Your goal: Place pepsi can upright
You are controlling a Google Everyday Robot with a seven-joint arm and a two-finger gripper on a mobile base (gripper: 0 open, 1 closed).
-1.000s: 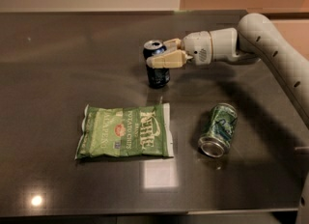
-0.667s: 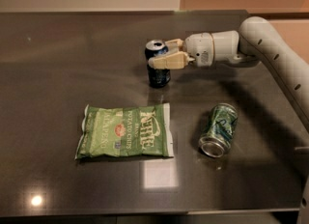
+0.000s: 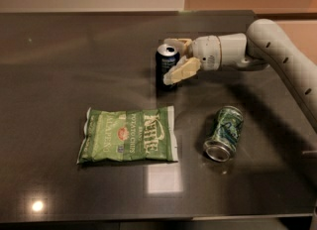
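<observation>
**Upright between wider-spread fingers**

Against the picture of a second ago, shows the gripper (image 3: 169,60) with tan fingers (image 3: 184,68) spread wider: near finger lower now, slanting down across the front right of the pepsi can (image 3: 165,70); far finger behind the top rim. Shows the white wrist (image 3: 218,53) drawn slightly back to the right and a little lower. Puts the pepsi can a touch further right on the dark table (image 3: 74,50) than before, upright as then, silver top and its opening facing up. Leaves the Kettle chip bag (image 3: 126,135) and the green-and-silver can (image 3: 224,134) in the same spots as earlier.

Places the pepsi can between the parted fingers, at the left tip of the gripper, with the white arm (image 3: 277,50) reaching in from the right edge. Cannot settle contact between fingers and can wall: near fingertip overlapping the can's lower right side, far finger just beside the rim. Sets the can on its base toward the back middle of the table, beyond the chip bag's right end and well apart from it. Finds the chip bag flat, label up, nearer the camera and to the left. Finds the green-and-silver can on its side, bottom end toward the camera, in front of the gripper and to the right, apart from both the bag and the pepsi can.
</observation>
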